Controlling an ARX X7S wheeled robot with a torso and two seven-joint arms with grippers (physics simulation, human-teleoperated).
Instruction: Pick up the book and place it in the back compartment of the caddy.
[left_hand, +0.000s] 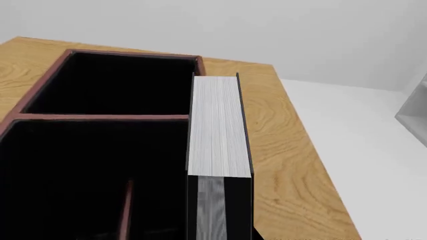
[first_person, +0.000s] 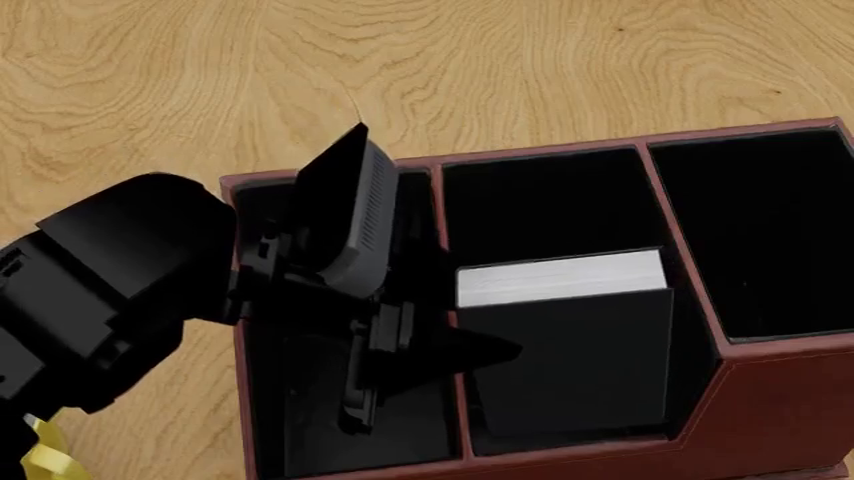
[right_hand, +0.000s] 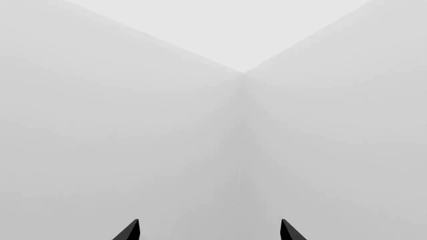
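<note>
Since the book stands inside the caddy, your left gripper sits beside it, grip unreadable, while your right gripper's fingertips are spread on nothing

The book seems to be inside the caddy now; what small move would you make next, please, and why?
Probably let the left gripper lower the book further before releasing it: it already stands upright, page edges up, inside the middle strip of the caddy.

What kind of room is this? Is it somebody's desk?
Probably a desk, but a computer-made one, not a real room. A light wooden table holds a red-brown caddy with a black book standing in it. Behind are only blank pale walls, with no windows or furniture showing.
</note>
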